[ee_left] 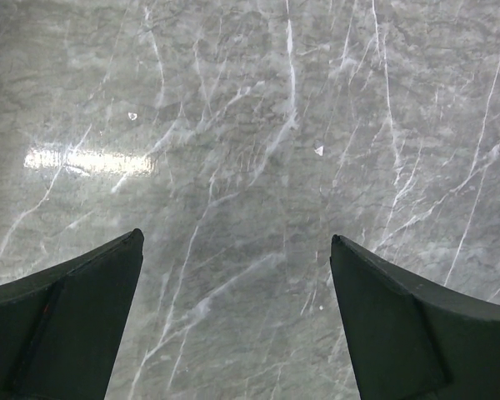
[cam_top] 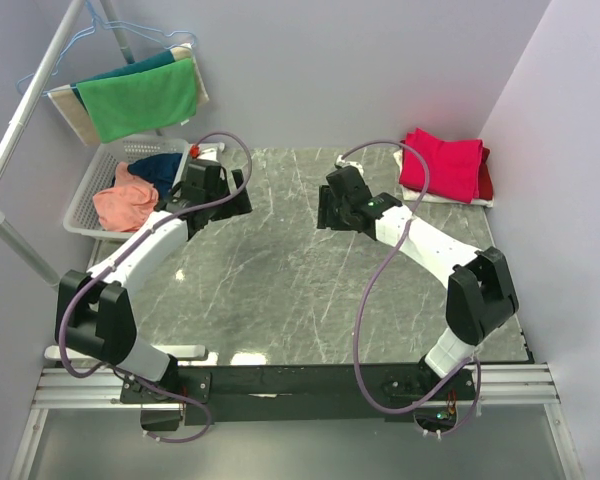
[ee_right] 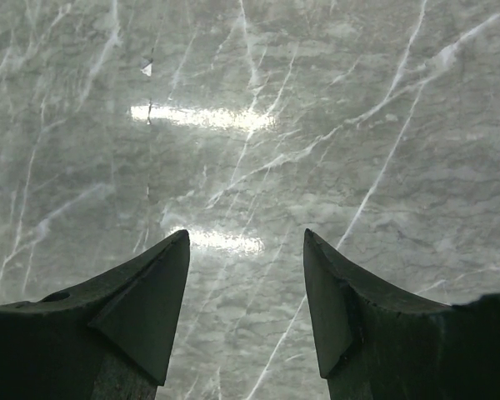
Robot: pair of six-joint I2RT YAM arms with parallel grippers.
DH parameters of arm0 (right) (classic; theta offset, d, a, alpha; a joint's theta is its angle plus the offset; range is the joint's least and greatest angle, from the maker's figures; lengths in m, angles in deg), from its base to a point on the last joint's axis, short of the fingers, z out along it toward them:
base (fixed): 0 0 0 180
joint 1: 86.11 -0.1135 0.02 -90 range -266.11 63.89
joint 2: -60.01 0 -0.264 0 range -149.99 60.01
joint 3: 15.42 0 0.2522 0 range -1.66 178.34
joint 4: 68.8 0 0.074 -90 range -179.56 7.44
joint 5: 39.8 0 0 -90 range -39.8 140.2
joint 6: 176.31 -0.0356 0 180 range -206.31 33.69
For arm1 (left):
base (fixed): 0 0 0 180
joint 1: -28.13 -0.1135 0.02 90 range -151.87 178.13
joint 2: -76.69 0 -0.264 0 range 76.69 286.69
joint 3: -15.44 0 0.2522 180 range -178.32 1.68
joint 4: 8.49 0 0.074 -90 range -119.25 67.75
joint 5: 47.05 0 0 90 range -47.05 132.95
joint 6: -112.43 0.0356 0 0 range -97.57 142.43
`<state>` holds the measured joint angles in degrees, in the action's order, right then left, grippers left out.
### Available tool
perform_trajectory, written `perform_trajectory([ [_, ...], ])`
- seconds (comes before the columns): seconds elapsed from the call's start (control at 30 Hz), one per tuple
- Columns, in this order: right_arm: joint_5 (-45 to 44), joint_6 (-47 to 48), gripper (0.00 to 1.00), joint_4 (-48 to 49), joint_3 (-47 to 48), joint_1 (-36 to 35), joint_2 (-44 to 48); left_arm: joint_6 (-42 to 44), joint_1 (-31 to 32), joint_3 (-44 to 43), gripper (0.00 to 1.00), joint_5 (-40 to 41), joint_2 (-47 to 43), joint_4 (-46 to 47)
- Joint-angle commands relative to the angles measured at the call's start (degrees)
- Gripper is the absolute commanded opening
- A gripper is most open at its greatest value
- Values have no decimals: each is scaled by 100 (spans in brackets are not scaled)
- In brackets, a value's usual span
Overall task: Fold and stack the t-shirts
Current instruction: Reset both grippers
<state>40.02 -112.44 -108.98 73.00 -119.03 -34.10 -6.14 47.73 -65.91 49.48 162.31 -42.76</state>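
**Two arms over the bench, shirts off to the sides**

The gray marble bench (cam_top: 280, 300) fills the middle. From above, you can see each arm's black fingers, and you see them in the wrist views too. Those two close views show just stone with white veins and shiny light spots.

The white basket (cam_top: 80, 205) sits on the far left corner of the bench. The left arm (cam_top: 145, 245) covers part of it. A salmon-orange shirt (cam_top: 125, 200) lies bunched up in it, with a navy shirt (cam_top: 162, 165) behind it, partly hidden. It is hard to tell how many shirts are in there.

In the far right corner is a folded stack. The bright pinkish-red shirt (cam_top: 442, 165) is on top. Only the right edge of the maroon shirt (cam_top: 485, 180) peeks out below it. A pale strip shows under the stack, and I cannot tell what it is.

The left arm reaches far and bends in toward the middle. The right arm (cam_top: 430, 250) does the same from its side. Both wrists point down at the bench.

The left tool (ee_left: 236, 242) is let go, with its fingers spread wide. The right tool (ee_right: 246, 236) is let go too, with a smaller gap.

A green towel (cam_top: 140, 100) hangs on the rack at the far left.
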Motion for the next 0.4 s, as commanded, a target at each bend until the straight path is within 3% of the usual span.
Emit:
perform_trajectory([
  [0.0, 86, -112, 64, 198, -73, -65, 305, 2, 62, 79, 99, 173, -292, 153],
  [0.37, 68, -50, 64, 145, -117, -161, 323, 107, 238, 53, 100, 438, -248, 109],
])
